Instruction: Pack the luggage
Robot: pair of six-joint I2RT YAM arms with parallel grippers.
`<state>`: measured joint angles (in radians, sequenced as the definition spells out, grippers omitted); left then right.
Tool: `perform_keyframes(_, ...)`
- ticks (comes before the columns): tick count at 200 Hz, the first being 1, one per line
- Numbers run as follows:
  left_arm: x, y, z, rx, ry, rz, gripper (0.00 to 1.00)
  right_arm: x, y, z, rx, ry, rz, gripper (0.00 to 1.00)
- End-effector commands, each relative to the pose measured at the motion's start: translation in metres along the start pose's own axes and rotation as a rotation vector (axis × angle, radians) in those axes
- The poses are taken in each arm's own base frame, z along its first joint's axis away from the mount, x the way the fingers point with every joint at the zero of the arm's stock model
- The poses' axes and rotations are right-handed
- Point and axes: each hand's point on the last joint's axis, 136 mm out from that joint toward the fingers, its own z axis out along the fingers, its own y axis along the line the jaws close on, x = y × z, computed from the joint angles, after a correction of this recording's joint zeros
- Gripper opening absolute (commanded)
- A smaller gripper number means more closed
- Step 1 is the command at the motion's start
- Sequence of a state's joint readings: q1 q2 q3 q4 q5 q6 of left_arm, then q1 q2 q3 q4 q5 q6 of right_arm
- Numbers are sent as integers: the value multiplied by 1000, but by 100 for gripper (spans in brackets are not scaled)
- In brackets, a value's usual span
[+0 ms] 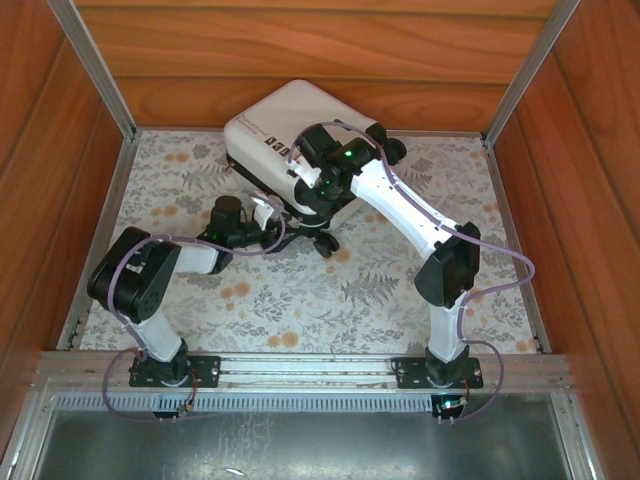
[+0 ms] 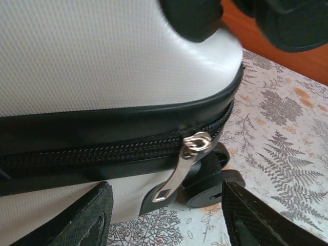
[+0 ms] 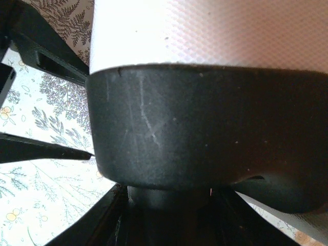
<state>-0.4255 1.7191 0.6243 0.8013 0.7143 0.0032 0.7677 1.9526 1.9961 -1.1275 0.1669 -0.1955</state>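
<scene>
Left end effector wide astride luggage zipper pull; right end effector partly open.

The suitcase against the back wall closes the far middle, the right arm draped over it. The bench in front lies open between wooden side walls.
</scene>
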Motion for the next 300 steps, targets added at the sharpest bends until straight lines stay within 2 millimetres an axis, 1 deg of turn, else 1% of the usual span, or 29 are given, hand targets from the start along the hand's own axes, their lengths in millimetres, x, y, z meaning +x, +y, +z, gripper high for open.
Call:
perform_keyframes(1, -20, 0, 6, 43, -79, 60, 58, -32, 7, -50, -8, -202, -29, 0)
perform_keyframes(20, -21, -1, 10, 64, -108, 55, 55, -32, 7, -51, -9, -208, -26, 0)
perform_keyframes(49, -29, -5, 13, 79, -169, 69, 49, -32, 8, -51, -14, -211, -18, 0)
perform_keyframes(78, -36, -22, 24, 113, -187, 96, 48, -32, 8, -52, -14, -214, -13, 0)
perform_keyframes(104, -41, -30, 31, 127, -213, 106, 47, -30, 8, -51, -15, -208, -9, 0)
perform_keyframes(124, -45, -31, 34, 117, -229, 112, 46, -29, 8, -51, -16, -205, -6, 0)
perform_keyframes(142, -49, -28, 32, 89, -251, 116, 43, -28, 8, -51, -15, -205, -5, 0)
perform_keyframes(152, -53, -26, 31, 73, -266, 121, 39, -28, 8, -51, -14, -205, -5, 0)
perform_keyframes(178, -61, -18, 27, 2, -294, 128, 23, -28, 7, -52, -9, -210, 2, 0)
perform_keyframes(199, -61, -11, 25, -56, -303, 121, 9, -28, 7, -52, -4, -210, 15, 0)
perform_keyframes(219, -62, -7, 21, -91, -309, 117, 0, -26, 3, -48, 19, -201, 31, 0)
perform_keyframes(235, -61, -3, 18, -124, -312, 104, 0, -25, 2, -47, 29, -199, 38, 0)
perform_keyframes(249, -61, -5, 14, -146, -315, 103, 0, -25, 9, -46, 7, -202, 39, 0)
perform_keyframes(260, -58, -11, 12, -151, -309, 113, 0, -29, 10, -46, 17, -214, 68, 0)
perform_keyframes(275, -53, -22, 11, -163, -291, 143, 0, -39, 17, -48, -24, -240, 117, 0)
perform_keyframes(300, -42, -41, 9, -187, -251, 200, 0, -58, 39, -54, -164, -274, 195, 0)
